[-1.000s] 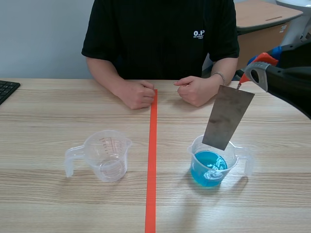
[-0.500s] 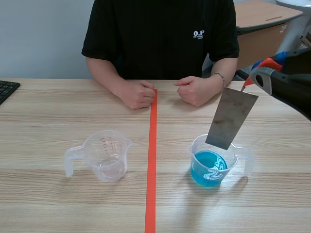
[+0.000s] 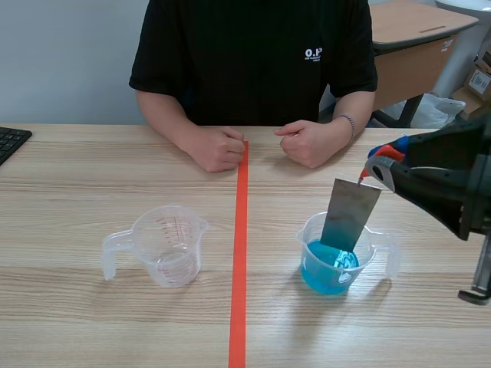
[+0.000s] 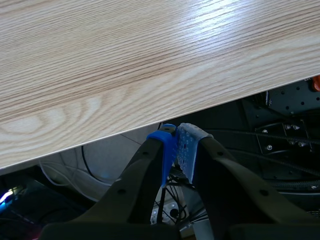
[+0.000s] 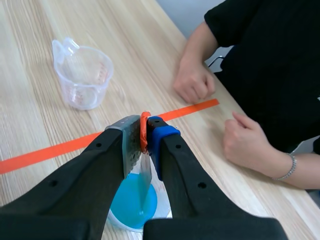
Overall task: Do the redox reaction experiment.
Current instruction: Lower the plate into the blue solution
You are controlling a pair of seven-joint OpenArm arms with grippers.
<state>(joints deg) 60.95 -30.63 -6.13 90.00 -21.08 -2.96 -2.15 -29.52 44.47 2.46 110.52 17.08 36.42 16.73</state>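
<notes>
I hold the metal plate [image 3: 349, 215] clamped in the right gripper [image 3: 374, 159], its lower end inside the blue-liquid cup [image 3: 328, 270] toward the desk [image 3: 77, 322] right edge. Left gripper [image 4: 176, 145] closed, empty.

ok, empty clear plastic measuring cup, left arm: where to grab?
The handle, from the robot's left. The empty clear plastic measuring cup stands upright with its handle sticking out toward that side, so the left end effector, once opened, could close across it; likely safer than pinching the thin rim.
</notes>
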